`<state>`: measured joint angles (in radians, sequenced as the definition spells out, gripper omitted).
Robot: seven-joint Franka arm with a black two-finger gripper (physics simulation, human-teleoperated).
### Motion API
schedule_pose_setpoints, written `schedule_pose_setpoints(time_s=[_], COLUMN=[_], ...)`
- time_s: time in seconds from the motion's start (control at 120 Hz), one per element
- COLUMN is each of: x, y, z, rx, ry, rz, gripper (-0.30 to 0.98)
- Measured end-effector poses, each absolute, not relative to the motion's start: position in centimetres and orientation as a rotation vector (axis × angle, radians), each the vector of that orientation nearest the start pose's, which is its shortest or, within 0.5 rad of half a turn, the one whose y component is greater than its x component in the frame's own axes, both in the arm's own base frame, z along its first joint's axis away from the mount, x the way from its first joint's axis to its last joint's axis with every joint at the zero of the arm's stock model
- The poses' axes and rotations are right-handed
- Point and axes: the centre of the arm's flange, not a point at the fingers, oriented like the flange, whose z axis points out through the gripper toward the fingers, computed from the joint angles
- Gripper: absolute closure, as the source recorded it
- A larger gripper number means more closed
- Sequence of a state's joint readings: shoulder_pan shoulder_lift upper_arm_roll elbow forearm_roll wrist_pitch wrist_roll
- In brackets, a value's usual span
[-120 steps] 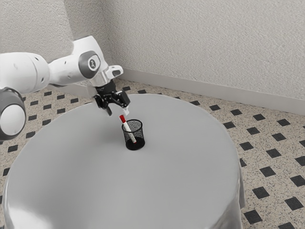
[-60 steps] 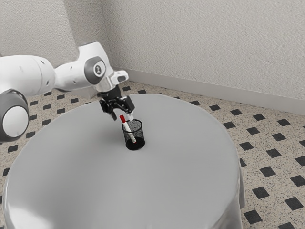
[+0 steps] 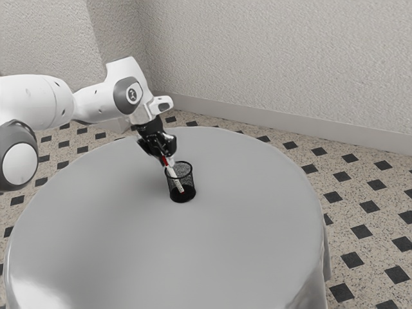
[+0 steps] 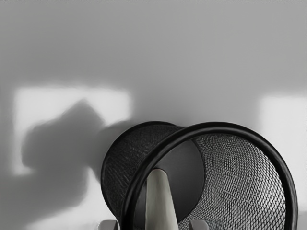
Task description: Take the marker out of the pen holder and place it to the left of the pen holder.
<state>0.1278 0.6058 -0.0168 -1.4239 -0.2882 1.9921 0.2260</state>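
Note:
My gripper [image 3: 168,160] is above the pen holder's rim in the exterior view, shut on the marker's red-capped upper end. The white marker [image 3: 176,179] leans inside the black mesh pen holder [image 3: 190,183], its lower end near the bottom. In the wrist view the pale marker [image 4: 160,203] reaches down into the pen holder [image 4: 285,179], which stands upright on the table. The tips of the gripper [image 4: 153,225] peek in at the lower edge, one on each side of the marker. The cap is hidden there.
A round table with a grey cloth [image 3: 174,257] carries the holder, which stands toward its far side. Shadows of the arm fall on the cloth [image 4: 62,139] beside the holder. A wall [image 3: 277,58] rises beyond the table.
My hand first came down and toward the exterior view's right, then stayed about level while its fingers closed around the marker's red cap. The pen holder has not moved.

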Motion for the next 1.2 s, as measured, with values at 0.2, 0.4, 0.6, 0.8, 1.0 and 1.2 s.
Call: schedule_pose_setpoints(time_s=[0.2, 0.4, 0.6, 0.8, 1.0, 1.2], x=[71.2, 70.5, 66.7, 66.9, 69.9, 70.9], y=[6.1, 5.7, 7.1, 11.8, 14.5, 15.3], z=[35.3, 41.3, 52.0, 46.4, 40.6, 36.6], rx=[-3.417, -3.384, -3.308, -3.155, -2.955, -2.82], ry=[-0.01, 0.022, 0.02, -0.036, 0.019, 0.107], rz=[-0.043, -0.157, -0.343, -0.48, -0.812, -0.979], gripper=[0.7, 0.75, 0.77, 0.77, 0.77, 0.76])
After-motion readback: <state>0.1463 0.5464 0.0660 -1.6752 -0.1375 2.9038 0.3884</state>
